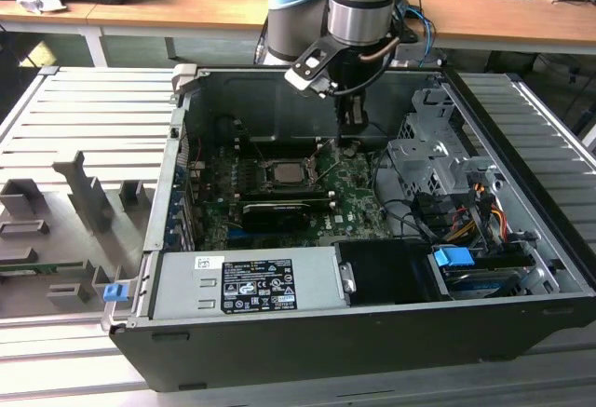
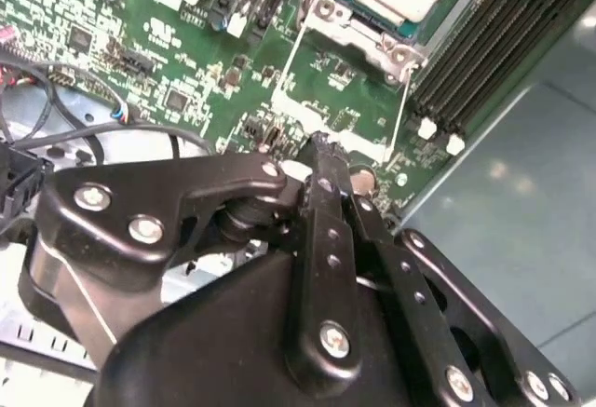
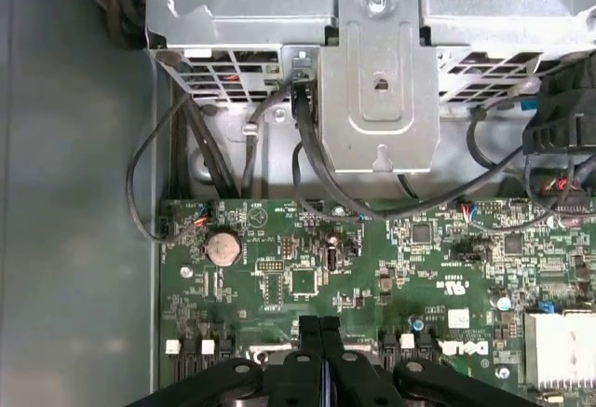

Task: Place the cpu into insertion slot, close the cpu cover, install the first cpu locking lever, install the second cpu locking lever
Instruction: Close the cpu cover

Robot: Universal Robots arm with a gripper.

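- On the exterior view's left, grey moulded fixtures (image 1: 84, 197) stand on the slatted metal worktop (image 1: 102, 118). A small blue clip (image 1: 114, 291) sits near the case corner.
- The open computer case (image 1: 372, 346) lies on that worktop, with a grey power supply box (image 1: 247, 281) along its near wall.
- At centre, the cpu (image 1: 287, 173) lies flat in the insertion slot (image 2: 321, 8), pale face up and uncovered. A long black card (image 1: 277, 211) lies just in front of it.
- In the second wrist view, the cpu cover (image 2: 290, 90) stands open, clear of the chip. The green board (image 1: 358, 197) shows through its window.
- The tool (image 1: 350, 139) hangs just right of the slot, over the board. Its fingers (image 3: 307, 351) are pressed together with nothing between them. The tips are at the cover's outer edge; contact cannot be told.
- On the exterior view's right are a metal drive cage (image 1: 438, 160) and a blue connector (image 1: 454, 260).
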